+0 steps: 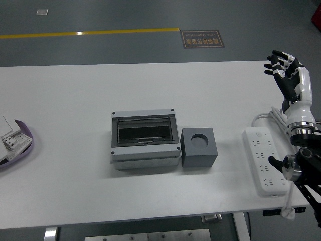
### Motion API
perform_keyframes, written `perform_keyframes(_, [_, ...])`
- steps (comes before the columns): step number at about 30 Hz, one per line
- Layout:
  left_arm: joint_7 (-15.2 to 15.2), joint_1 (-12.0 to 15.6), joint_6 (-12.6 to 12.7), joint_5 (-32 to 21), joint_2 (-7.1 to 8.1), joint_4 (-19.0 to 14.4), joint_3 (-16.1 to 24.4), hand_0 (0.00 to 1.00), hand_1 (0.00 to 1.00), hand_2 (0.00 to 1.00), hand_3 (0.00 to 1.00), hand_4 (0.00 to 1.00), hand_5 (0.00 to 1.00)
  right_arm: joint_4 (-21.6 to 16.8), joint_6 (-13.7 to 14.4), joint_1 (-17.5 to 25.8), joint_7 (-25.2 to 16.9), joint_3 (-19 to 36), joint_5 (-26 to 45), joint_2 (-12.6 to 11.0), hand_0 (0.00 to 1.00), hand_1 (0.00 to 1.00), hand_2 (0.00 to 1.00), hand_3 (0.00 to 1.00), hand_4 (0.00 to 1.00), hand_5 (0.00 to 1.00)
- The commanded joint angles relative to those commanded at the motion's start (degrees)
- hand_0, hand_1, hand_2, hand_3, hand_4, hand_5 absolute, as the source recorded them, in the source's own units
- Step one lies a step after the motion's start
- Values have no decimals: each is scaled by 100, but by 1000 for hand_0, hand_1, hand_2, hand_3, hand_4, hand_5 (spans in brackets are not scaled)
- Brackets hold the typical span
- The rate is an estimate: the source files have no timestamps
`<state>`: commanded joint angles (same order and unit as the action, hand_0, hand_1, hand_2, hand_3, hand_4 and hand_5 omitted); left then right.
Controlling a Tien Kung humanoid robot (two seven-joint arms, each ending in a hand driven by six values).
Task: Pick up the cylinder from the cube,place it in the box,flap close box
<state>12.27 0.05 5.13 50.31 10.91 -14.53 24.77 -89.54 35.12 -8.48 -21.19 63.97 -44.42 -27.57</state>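
A grey box [145, 139] with a dark see-through lid lies at the table's middle, its flap down. Right beside it stands a dark grey cube [199, 146] with an empty round hole in its top. No cylinder shows on the cube or on the table; I cannot tell whether it lies inside the box. My right hand [283, 68] is raised at the table's far right edge, well away from the cube, its fingers spread and holding nothing. The left arm is out of view.
A white power strip [265, 160] with its cable lies at the right, below my right arm. A purple tray [22, 145] holding white parts sits at the left edge.
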Motion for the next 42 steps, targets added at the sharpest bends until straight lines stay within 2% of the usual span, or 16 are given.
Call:
perform_keyframes(9, [2,68,33,-162,33,45,5,514,561,567,599,714,298,-12,-78,371,-78,410,143,-17,603,617,643,647,733,481])
perform_keyframes(10, [8,75,34,-157,37,48,22,514,563,567,599,713,292,-9,-82,403,-87,430,160,-18,612,632,649,665,789,484])
perform_keyframes(14, [42,93,25,-90,36,48,92,514,563,567,599,713,292,11,-95,486,-137,470,214,-9,612,632,649,665,789,484])
perform_keyframes(29, [139,206,28,6,-9,54,210,516,563,567,597,712,282,78,-144,456,-410,207,441,45,614,627,652,665,799,481])
perform_keyframes(42, [171,226,37,50,0,56,245,517,564,568,596,711,279,48,-168,492,-796,54,670,-29,601,621,632,650,838,490])
